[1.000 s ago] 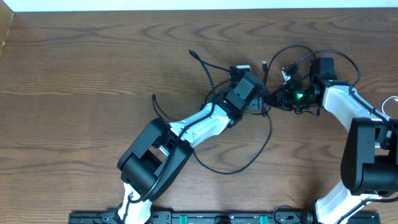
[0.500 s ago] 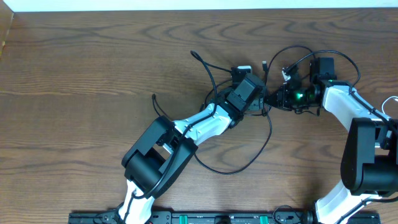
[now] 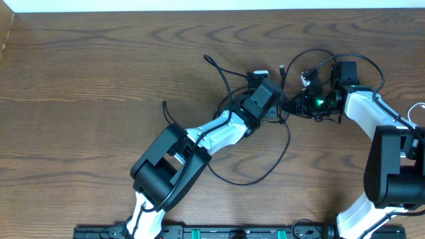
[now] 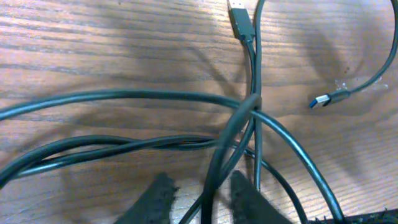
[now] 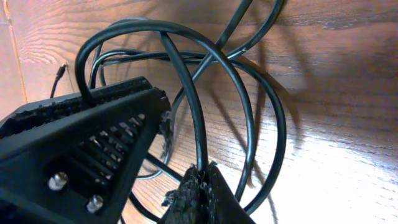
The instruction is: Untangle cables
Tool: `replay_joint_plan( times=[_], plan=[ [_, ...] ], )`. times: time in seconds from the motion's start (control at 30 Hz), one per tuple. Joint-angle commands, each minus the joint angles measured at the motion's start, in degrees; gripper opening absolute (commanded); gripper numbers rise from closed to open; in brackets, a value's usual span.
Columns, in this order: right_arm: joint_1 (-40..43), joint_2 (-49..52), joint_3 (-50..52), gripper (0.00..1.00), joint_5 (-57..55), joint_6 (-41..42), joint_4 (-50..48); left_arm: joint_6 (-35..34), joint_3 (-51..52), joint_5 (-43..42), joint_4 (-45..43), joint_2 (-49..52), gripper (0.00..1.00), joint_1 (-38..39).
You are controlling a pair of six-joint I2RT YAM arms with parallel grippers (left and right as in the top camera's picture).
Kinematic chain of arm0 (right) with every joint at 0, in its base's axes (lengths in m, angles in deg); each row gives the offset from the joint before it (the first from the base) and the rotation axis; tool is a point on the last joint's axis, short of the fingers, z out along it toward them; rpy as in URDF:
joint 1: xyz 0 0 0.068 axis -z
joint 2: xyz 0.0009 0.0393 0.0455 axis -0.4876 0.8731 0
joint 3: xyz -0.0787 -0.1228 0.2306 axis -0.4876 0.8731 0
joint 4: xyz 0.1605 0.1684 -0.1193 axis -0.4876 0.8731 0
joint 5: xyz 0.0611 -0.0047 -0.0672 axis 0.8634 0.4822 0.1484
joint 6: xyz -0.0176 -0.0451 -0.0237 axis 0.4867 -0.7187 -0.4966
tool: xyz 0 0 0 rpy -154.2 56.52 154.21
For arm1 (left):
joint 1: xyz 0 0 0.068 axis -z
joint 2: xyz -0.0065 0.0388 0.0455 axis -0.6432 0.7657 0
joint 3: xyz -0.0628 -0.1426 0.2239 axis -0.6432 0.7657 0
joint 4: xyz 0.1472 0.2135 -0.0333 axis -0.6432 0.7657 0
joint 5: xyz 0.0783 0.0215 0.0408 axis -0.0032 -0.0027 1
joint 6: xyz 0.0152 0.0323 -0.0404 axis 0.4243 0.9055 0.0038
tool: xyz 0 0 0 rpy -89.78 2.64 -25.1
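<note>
Several thin black cables (image 3: 239, 184) lie tangled on the wooden table, crossing in a knot (image 4: 252, 102) in the left wrist view. My left gripper (image 4: 202, 196) is low over the knot. Its jaws stand apart around one black strand (image 4: 214, 165), with a gap on the left side. Two plugs lie beyond it: a black one (image 4: 238, 15) and a silver one (image 4: 323, 99). My right gripper (image 5: 202, 177) is shut on a black cable (image 5: 186, 93) that loops up and away from it. In the overhead view both grippers meet nose to nose over the tangle (image 3: 287, 106).
The left gripper's black body (image 5: 81, 143) fills the near left of the right wrist view, close to the loops. A loose cable end reaches out at the left. A bit of white cord (image 3: 417, 107) shows at the right edge.
The left arm's elbow and lower links have shifted slightly to the right. Both grippers have stayed over the tangle and the cables lie as before.
</note>
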Motion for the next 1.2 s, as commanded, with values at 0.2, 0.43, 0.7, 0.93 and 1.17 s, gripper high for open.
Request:
replay_joint_plan(
  times=[0.2,0.43,0.7,0.93,1.17],
  plan=[
    [-0.3,0.1,-0.1,0.01,0.6,-1.0,0.0,0.1,-0.7,1.2,-0.2,0.7,0.08,0.1],
    [-0.3,0.1,-0.1,0.01,0.6,-1.0,0.0,0.1,-0.7,1.2,2.4,-0.3,0.08,0.1],
    [-0.2,0.1,-0.1,0.01,-0.7,-1.2,0.0,5.6,-0.7,1.2,12.1,-8.5,0.07,0.1],
    [-0.1,0.1,-0.1,0.01,-1.3,-1.2,0.0,9.2,-0.7,1.2,21.0,-19.6,0.08,-1.8],
    [-0.1,0.1,-0.1,0.01,-2.2,-1.2,0.3,9.2,-0.7,1.2,26.7,-29.4,0.07,-6.3]
  ],
)
